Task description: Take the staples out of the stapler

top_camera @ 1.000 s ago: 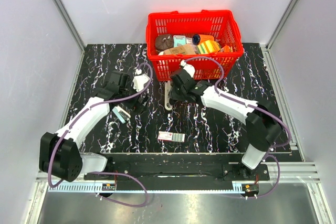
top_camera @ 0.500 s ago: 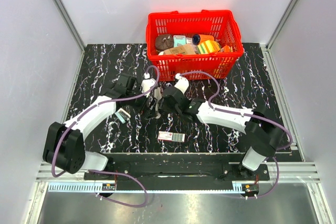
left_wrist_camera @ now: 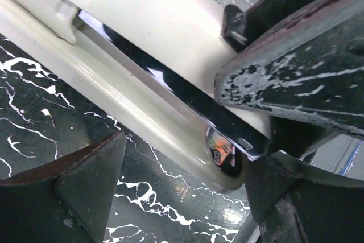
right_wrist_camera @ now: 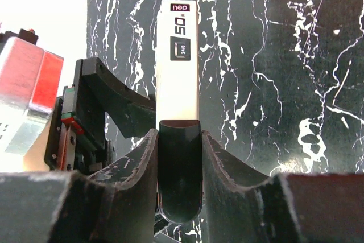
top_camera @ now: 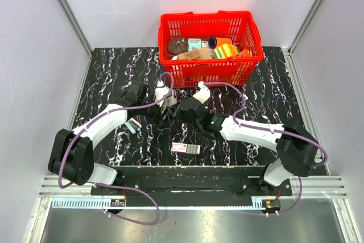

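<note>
Both now nearer together: right claw (right_wrist_camera: pixel 179 140) clamps the stapler (right_wrist_camera: pixel 177 66), left claw (left_wrist_camera: pixel 187 135) gapes around it.

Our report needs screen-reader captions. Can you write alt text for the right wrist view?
A cream stapler is clamped at its near end between the right gripper's dark fingers, with a black marbled table behind it.
</note>
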Controlling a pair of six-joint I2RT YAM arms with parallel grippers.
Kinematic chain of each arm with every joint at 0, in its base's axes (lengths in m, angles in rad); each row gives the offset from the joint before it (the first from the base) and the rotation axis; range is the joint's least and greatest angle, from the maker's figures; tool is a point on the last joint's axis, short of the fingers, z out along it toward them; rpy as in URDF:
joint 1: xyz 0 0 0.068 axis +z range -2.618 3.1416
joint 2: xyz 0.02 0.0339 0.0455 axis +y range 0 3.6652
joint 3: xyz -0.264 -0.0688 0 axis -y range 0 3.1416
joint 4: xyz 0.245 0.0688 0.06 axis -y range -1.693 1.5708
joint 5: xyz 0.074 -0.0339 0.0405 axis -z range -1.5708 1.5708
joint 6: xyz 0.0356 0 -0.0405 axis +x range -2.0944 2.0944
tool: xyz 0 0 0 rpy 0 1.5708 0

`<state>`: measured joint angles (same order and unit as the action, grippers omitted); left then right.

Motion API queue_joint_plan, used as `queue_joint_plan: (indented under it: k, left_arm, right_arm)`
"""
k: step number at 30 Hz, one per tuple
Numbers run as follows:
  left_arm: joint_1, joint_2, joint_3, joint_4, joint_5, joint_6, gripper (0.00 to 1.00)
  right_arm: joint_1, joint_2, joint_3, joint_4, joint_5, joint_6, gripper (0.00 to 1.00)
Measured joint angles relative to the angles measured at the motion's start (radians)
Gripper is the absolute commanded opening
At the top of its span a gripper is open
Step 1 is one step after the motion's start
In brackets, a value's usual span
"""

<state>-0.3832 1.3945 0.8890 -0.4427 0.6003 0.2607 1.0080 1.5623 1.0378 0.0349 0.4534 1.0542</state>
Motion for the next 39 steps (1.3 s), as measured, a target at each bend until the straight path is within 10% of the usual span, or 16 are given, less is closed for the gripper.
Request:
queue_joint_plan:
  k: [13,23,29,39]
  left_arm:
    - [0.002,-0.007,-0.021,0.000,0.032,-0.006,0.08]
    - [0.007,-0.008,-0.021,0.008,0.008,-0.004,0.00]
    - [0.007,-0.008,-0.021,-0.008,0.007,-0.016,0.00]
    - [0.025,-0.014,-0.019,-0.061,0.005,-0.045,0.00]
  right_arm:
    - [0.013,-0.016,-0.058,0.028,0.002,0.055,0.00]
    - [0.025,-0.023,-0.081,0.036,-0.012,0.058,0.01]
    - [0.024,-0.022,-0.090,0.053,-0.039,0.057,0.38]
    - [0.019,0.029,-0.076,0.096,-0.075,0.049,0.40]
